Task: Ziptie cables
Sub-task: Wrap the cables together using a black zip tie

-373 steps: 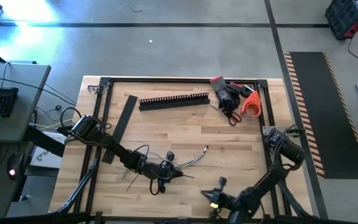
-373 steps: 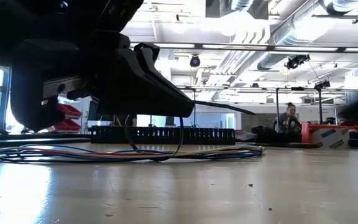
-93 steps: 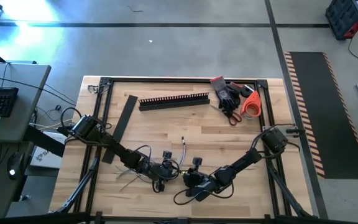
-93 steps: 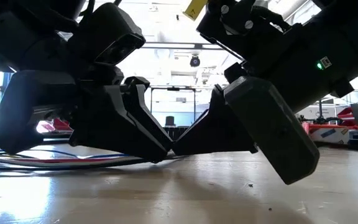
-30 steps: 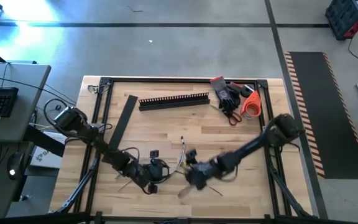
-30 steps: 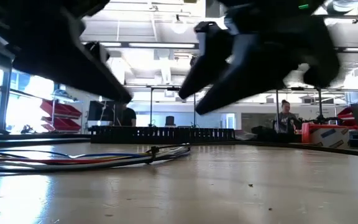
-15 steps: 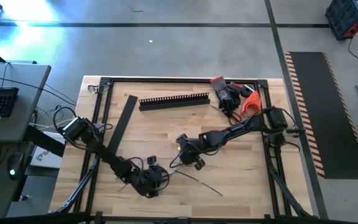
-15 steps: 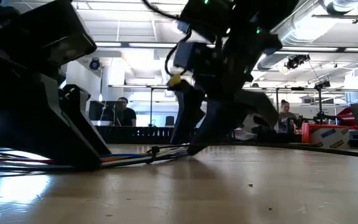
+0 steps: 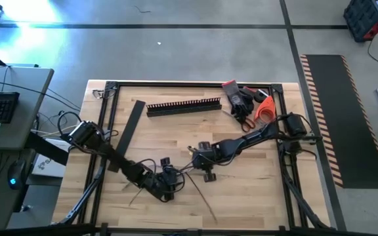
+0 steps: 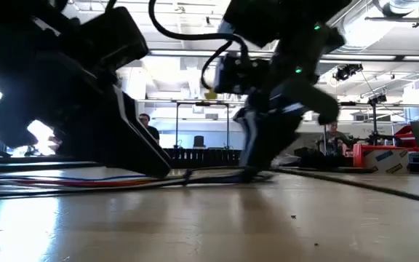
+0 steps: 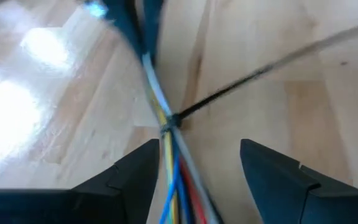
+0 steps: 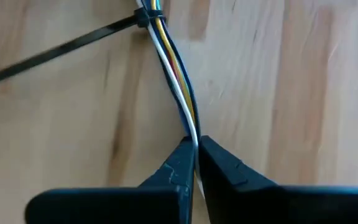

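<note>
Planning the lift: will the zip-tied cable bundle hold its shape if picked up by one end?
Probably not: the cables curve loosely, so expect sag. The zip tie binds them at one spot, so they should move together there. The right end effector is pinched shut on them, suggesting a thin, compliant bundle.

I find no writing that I can read in any of these views: no label, brand, number or sign stands out clearly enough to make out.
</note>
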Controlling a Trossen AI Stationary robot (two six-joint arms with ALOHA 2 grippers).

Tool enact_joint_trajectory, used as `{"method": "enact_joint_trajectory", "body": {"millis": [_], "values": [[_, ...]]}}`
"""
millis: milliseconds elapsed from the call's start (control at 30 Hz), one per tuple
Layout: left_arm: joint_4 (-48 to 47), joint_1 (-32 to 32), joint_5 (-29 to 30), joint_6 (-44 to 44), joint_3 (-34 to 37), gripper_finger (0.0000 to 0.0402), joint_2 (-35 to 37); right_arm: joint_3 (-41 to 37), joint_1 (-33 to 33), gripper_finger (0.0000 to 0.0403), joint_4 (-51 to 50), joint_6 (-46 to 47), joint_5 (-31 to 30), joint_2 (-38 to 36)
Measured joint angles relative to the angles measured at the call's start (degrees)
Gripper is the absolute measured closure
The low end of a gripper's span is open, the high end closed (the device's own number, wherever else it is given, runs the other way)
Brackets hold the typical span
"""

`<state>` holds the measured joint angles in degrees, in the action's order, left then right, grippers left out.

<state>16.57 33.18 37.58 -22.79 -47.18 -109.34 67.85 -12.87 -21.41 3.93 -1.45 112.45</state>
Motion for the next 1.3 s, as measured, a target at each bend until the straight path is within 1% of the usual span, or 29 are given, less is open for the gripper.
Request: {"method": "enact_joint_trajectory", "body": {"millis": [67, 167, 267, 367, 433, 600, 667, 767, 933, 1033, 1067, 1100, 1167, 1300], "values": [[0.19, -0.55, 0.97, 0.87, -0.12, 0.0189, -0.71, -0.02, -1.37, 0.0400, -2.24, 4.38, -0.10, -0.44], [1.09, -1.45, 2.10, 2.88, -0.09, 0.0188, -2.00, -0.09, -3.57, 0.0401, -2.77, 10.04, -0.49, -0.91], [4.39, -2.21, 0.96, 4.93, -0.09, 0.0188, -3.28, -0.11, -5.43, 0.0401, -2.89, 15.84, -0.55, -1.75], [8.33, -2.78, -0.46, 6.91, -0.09, 0.0188, -4.75, -0.13, -6.71, 0.0402, -3.14, 19.97, -2.08, -3.28], [10.32, -2.85, -0.85, 8.16, -0.18, 0.0188, -5.61, -0.13, -7.39, 0.0402, -3.19, 22.07, -4.12, -4.43], [10.04, -2.85, -0.49, 10.83, -1.06, 0.0188, -6.12, -0.13, -9.44, 0.0402, -3.85, 24.39, -8.20, -8.32], [9.66, -2.83, -0.13, 10.99, -1.24, 0.0195, -6.13, -0.13, -10.50, 0.0402, -4.34, 24.66, -9.26, -9.45], [6.03, -2.72, 0.08, 9.99, -1.99, 0.0227, -5.71, -0.13, -11.62, 0.0402, -5.21, 25.92, -9.49, -10.34], [-2.65, -2.28, -1.30, 6.88, -4.59, 0.0316, -5.53, -0.13, -13.79, 0.0402, -6.37, 27.18, -9.55, -9.73], [-7.79, -1.48, -1.02, 6.88, -6.26, 0.0376, -5.53, -0.76, -14.96, 0.0401, -6.61, 27.19, -12.43, -9.70], [-9.50, -1.20, -0.78, 6.91, -6.87, 0.0388, -5.55, -1.03, -15.30, 0.0398, -6.67, 27.19, -13.59, -9.70], [-11.13, -0.99, -0.62, 6.92, -7.54, 0.0394, -5.55, -1.26, -15.56, 0.0392, -6.70, 27.21, -14.43, -9.69], [-14.11, -0.74, -0.31, 6.94, -8.88, 0.0393, -5.55, -1.31, -15.75, 0.0370, -6.96, 27.56, -14.70, -9.71], [-19.91, -0.26, -0.34, 6.97, -11.64, 0.0400, -5.66, -1.31, -16.47, 0.0300, -8.47, 25.86, -14.69, -9.70]]}}
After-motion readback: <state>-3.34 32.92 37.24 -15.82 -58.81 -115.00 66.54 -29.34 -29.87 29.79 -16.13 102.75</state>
